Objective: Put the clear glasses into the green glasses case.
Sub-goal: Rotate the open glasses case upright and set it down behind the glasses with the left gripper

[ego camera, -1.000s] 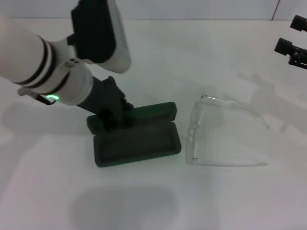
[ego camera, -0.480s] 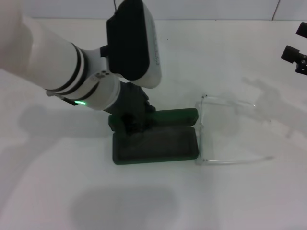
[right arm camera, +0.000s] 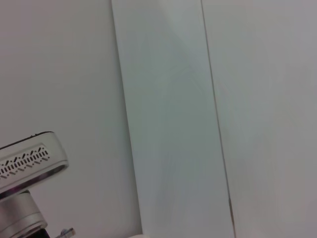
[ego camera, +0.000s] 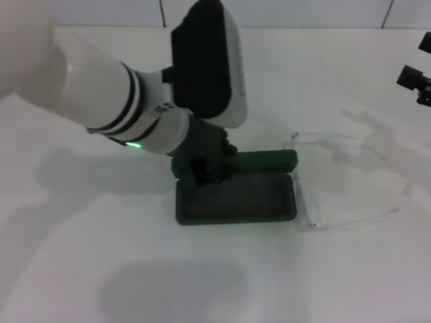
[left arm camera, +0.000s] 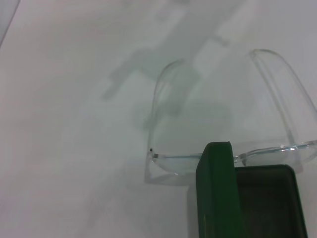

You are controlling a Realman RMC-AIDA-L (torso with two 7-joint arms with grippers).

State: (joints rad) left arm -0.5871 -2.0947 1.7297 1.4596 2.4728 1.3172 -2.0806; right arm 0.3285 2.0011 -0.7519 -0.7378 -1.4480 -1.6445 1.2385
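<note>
Left gripper (ego camera: 205, 168) clamped on green glasses case (ego camera: 236, 198), open on table (ego camera: 135, 282), touching clear glasses (ego camera: 337, 182). Risk: further shove skids glasses away. Right gripper (ego camera: 417, 77) parked far right, grip unreadable.

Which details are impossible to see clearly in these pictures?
- Left pincer: head view, the arm's own body covers its fingers at the dark green hard glasses case.
- Right pincer: head view, cut by the edge.
- Transparent plastic glasses: left wrist view, the case lid hides part of the front.
</note>
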